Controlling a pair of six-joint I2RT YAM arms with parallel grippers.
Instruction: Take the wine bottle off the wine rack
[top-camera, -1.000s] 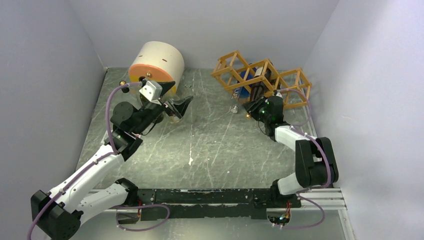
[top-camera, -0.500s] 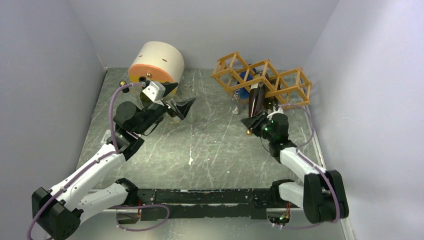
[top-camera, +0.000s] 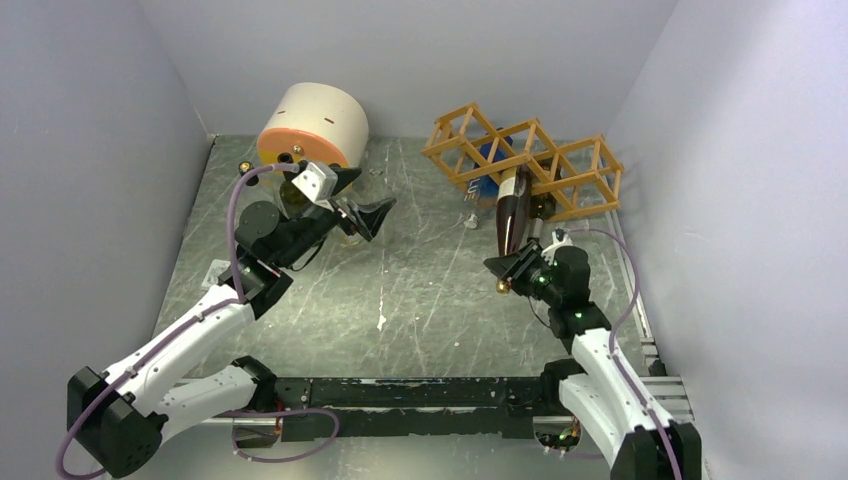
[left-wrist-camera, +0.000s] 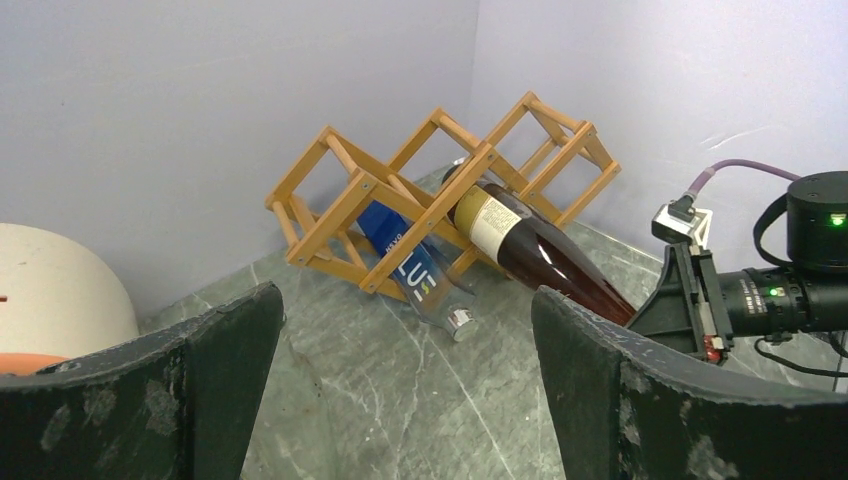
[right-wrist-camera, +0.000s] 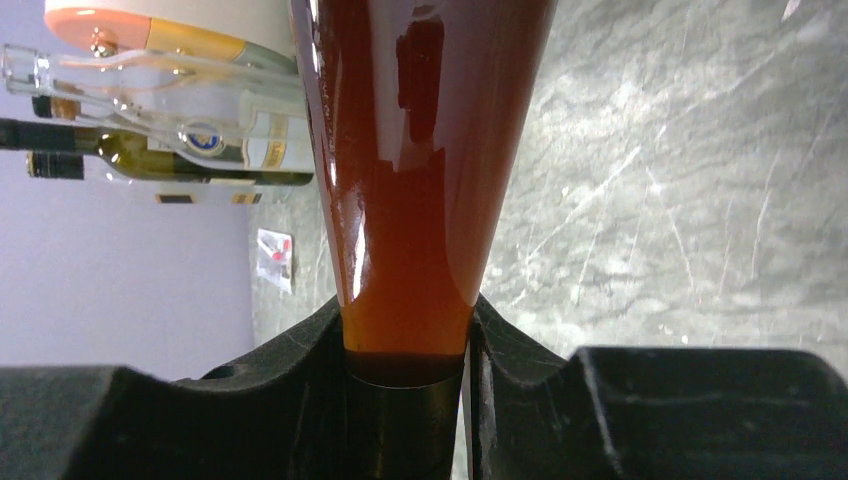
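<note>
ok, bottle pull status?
Right tool shut on dark glass wine bottle neck. Base inside orange wooden lattice rack. Left tool open. Clear blue-labelled bottle alongside.

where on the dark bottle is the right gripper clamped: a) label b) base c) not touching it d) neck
d: the right gripper pinches the narrow neck of the bottle, whose base end sits in the rack.

Wine bottle (right-wrist-camera: 420, 180) cropped (top edge)

Open surface (top-camera: 420, 290) fills the centre; the wine rack (top-camera: 543, 163), its wine bottle (top-camera: 513, 205) jutting out, blocks the upper right, a cream cylinder (top-camera: 315, 120) the upper left.
</note>
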